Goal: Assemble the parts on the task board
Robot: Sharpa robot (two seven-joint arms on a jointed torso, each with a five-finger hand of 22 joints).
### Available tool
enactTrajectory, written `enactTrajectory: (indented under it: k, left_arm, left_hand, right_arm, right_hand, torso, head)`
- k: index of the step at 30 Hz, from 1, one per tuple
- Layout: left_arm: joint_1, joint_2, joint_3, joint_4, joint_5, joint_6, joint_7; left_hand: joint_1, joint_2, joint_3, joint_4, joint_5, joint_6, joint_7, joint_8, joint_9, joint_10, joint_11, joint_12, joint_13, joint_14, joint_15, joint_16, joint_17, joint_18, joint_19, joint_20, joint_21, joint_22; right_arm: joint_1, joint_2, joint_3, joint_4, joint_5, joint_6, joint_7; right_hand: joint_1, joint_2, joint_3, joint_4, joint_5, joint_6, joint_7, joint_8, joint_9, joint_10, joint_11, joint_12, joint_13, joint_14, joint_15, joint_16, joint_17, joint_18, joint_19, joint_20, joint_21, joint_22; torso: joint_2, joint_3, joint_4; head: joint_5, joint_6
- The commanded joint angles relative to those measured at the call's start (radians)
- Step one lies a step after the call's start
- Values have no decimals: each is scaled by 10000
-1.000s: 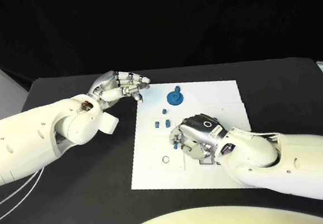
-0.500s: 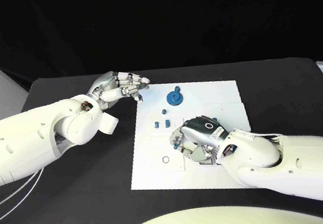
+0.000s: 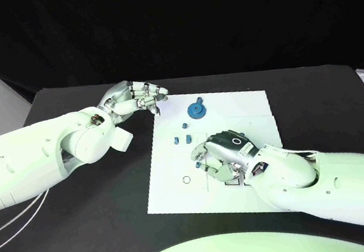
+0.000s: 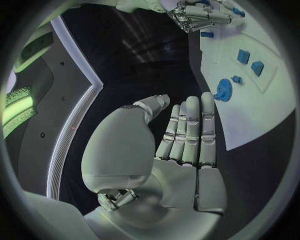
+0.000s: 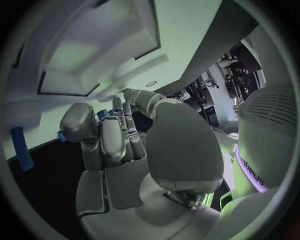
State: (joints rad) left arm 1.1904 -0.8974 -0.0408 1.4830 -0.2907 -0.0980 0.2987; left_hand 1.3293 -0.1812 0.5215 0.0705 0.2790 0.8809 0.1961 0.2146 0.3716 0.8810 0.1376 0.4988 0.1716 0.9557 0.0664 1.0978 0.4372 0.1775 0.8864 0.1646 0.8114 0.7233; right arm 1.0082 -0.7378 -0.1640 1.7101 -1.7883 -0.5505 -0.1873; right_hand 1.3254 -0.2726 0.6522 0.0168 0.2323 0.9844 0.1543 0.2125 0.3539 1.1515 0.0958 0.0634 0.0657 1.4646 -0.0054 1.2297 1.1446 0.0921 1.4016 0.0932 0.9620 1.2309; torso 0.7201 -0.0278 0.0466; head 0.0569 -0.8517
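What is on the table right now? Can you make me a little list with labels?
table: black
task board: white plate in the middle of the table
round part: blue disc lying near the board's far edge
small parts: blue pieces on the board, beside the right hand
left hand: off the board's far left corner, fingers straight and together, holding nothing
right hand: down over the middle of the board, fingers curled; what it holds, if anything, is hidden
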Motion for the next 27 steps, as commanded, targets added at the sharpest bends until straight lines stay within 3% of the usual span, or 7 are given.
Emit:
enactTrajectory:
  k: [1,17,27]
  left_arm:
    - [-1,6,6,11,61,148,3]
    - [-2,3,5,-13,61,152,-19]
    - [-5,4,4,-22,61,157,-33]
  left_hand:
    - [92,11,-58,29,18,-31,-10,46,10,-87,-1,55,-9,-64,19,-56,-9,62,38,-7,-66,-16]
    - [92,11,-58,29,18,-31,-10,46,10,-87,-1,55,-9,-64,19,-56,-9,62,38,-7,-66,-16]
    - [92,11,-58,29,18,-31,-10,46,10,-87,-1,55,-9,-64,19,-56,-9,62,38,-7,-66,-16]
  right_arm:
    - [-8,-11,-3,56,127,-146,167]
    - [-9,-184,-4,385,545,-361,347]
    - [-8,-263,-5,399,626,-138,272]
  right_hand:
    - [-3,-91,-39,7,-42,-74,-23,-28,-9,-62,-23,30,-6,88,81,-65,-11,196,-78,25,-30,-9]
    - [131,22,-18,-43,27,-20,-52,-67,10,338,-116,343,63,144,15,83,68,172,31,-5,174,115]
    - [150,38,-7,-52,41,4,-58,-68,17,417,-133,387,67,150,-1,85,49,170,45,-18,185,124]
  torso:
    - [3,3,8]
    - [3,14,-6]
    - [3,9,-3]
  head:
    - [-1,-1]
    - [-9,19]
    - [-44,25]
